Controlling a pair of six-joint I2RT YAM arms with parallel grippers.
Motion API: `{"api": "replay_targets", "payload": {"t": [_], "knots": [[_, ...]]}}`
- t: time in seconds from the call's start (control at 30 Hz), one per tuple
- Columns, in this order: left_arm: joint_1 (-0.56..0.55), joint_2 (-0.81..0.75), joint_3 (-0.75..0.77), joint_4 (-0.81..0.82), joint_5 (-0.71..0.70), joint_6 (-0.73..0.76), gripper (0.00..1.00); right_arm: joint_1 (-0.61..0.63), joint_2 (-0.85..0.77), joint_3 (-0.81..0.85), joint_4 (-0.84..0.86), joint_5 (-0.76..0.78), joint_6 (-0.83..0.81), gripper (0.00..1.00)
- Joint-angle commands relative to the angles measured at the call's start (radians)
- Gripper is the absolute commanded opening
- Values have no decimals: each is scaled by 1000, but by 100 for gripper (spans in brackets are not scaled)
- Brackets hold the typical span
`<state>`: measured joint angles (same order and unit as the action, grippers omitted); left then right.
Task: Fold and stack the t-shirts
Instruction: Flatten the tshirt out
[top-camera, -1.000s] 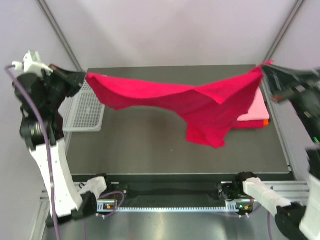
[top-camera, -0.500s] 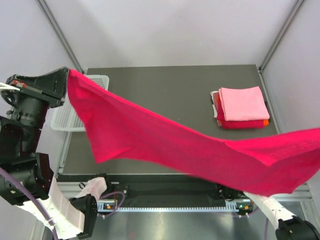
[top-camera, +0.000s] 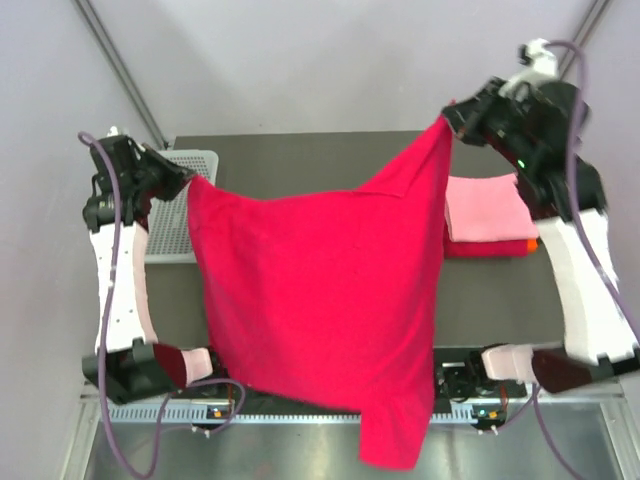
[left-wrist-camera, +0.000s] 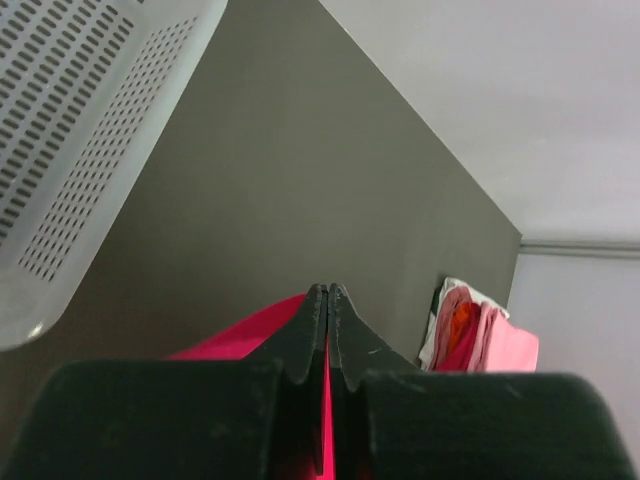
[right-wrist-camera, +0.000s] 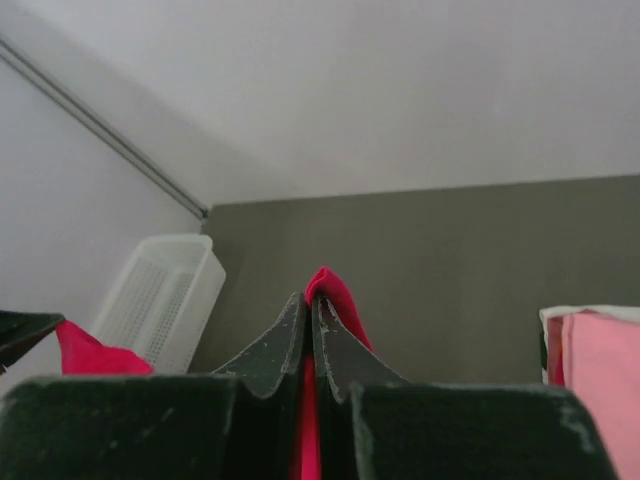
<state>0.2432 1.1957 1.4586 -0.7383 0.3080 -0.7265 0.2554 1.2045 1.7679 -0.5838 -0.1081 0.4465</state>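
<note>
A crimson-magenta t-shirt (top-camera: 320, 300) hangs spread in the air between both arms, its lower end dropping past the table's near edge. My left gripper (top-camera: 185, 178) is shut on its left top corner, beside the basket. My right gripper (top-camera: 447, 122) is shut on its right top corner, higher up at the back right. In the left wrist view the left gripper (left-wrist-camera: 327, 292) pinches the red cloth (left-wrist-camera: 240, 335). In the right wrist view the right gripper (right-wrist-camera: 311, 302) pinches a fold of the cloth (right-wrist-camera: 335, 300). Folded t-shirts (top-camera: 485, 215), light pink on top of red, lie stacked at the right.
A white perforated basket (top-camera: 170, 220) stands at the table's left edge, also seen in the wrist views (left-wrist-camera: 70, 150) (right-wrist-camera: 160, 300). The dark table (top-camera: 300, 160) shows behind the hanging shirt. Frame posts rise at both back corners.
The shirt was stretched high toward the near right half a second ago. Now both arms hold it up spread over the table, the right gripper back at the far right.
</note>
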Motion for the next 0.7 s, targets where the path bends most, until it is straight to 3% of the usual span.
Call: {"api": "replay_targets", "payload": {"t": [0.0,0.1,0.17,0.23,0.27,0.33,0.4,0.5,0.6,0.67], "knots": [[2,77,92,266,26,-74,0,2,128,233,92,-45,27,0],[7,322,366,229,2,-99,0,-8,349,592,15,-41,38,0],[10,398,586,192,-42,-99,0,-22,498,820,-7,-10,25,0],[25,485,731,230,-8,-140,0,-129,556,857,62,-85,82,0],[37,517,778,241,28,-161,0,-172,555,790,118,-210,186,0],[59,597,863,278,109,-220,0,-223,540,722,267,-284,244,0],[64,619,867,318,121,-220,0,-232,544,703,272,-333,225,0],[64,575,720,446,160,-203,0,-237,527,578,327,-441,248,0],[62,506,516,527,177,-159,0,-237,466,379,409,-516,253,0],[61,434,279,559,175,-120,0,-232,344,165,479,-530,242,0]]}}
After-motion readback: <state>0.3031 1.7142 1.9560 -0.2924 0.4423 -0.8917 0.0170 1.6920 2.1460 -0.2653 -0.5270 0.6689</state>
